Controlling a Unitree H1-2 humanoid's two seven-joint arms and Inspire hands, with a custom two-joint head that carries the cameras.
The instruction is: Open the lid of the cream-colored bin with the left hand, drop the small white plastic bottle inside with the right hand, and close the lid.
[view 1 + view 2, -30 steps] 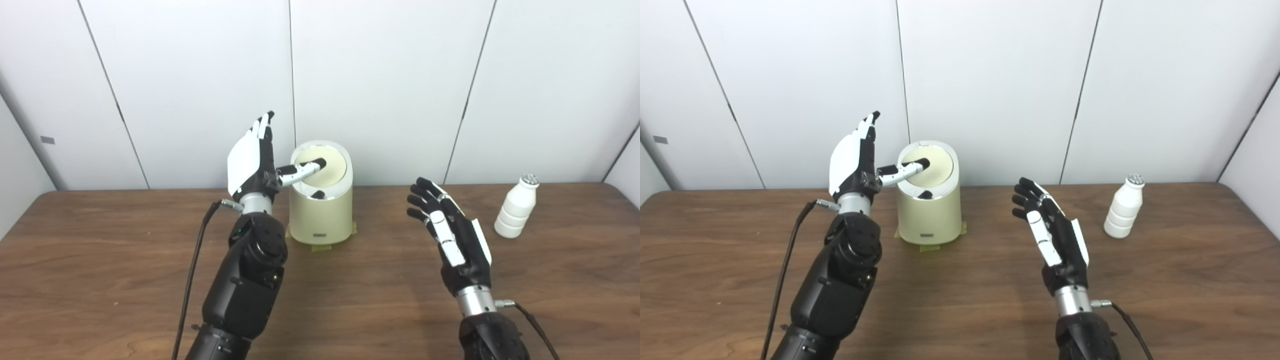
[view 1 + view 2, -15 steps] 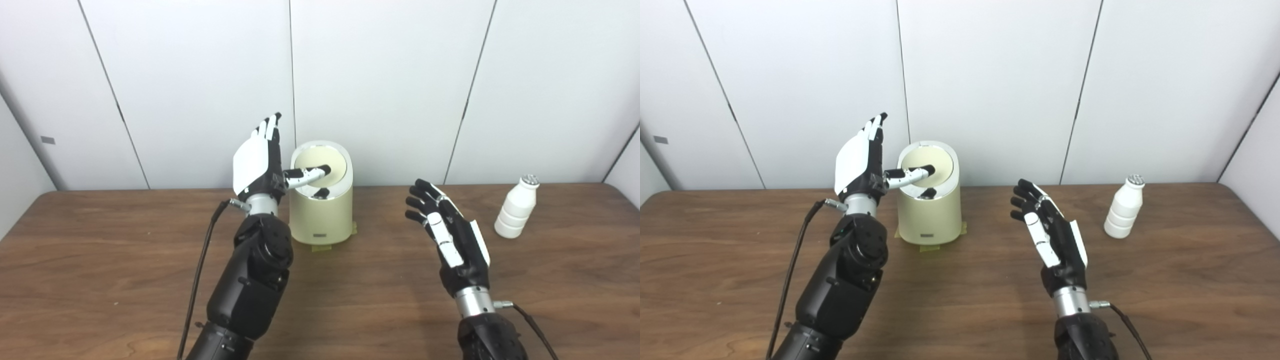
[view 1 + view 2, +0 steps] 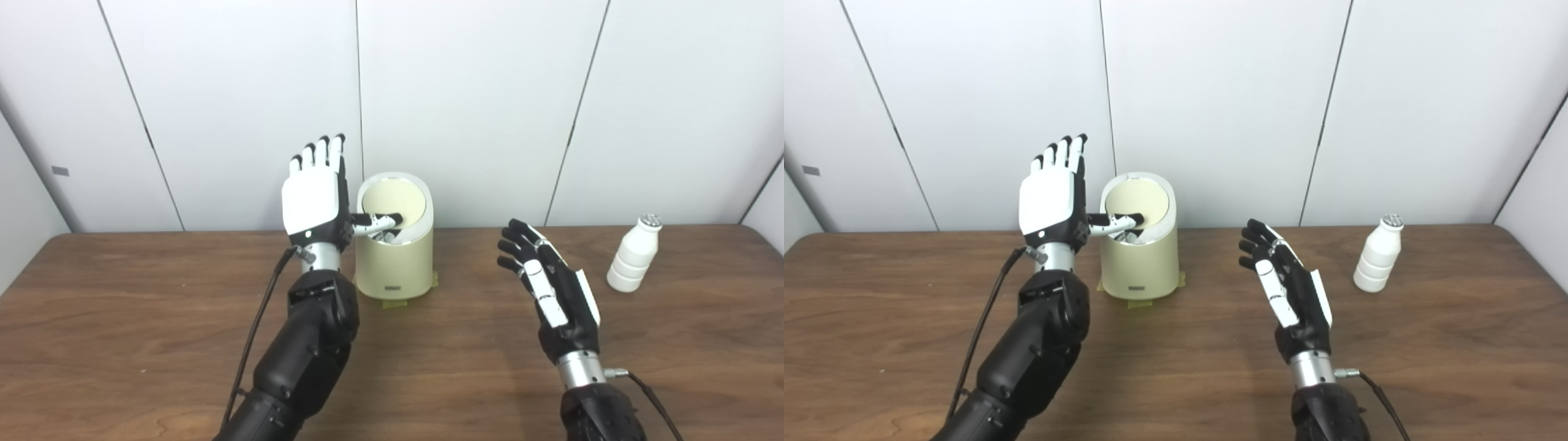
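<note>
Beside the cream bin (image 3: 395, 263), left hand (image 3: 313, 199) fingers spread, thumb over lid (image 3: 392, 205), bottle (image 3: 632, 255) well apart from empty, spread right hand (image 3: 551, 288)

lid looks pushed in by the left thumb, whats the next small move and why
Probably the right hand should reach right toward the small white plastic bottle. The left hand has its thumb pressed into the top of the cream-colored bin, its tilted lid showing a gap, while the right hand hovers open and empty and the bottle stands untouched on the wooden table.
</note>
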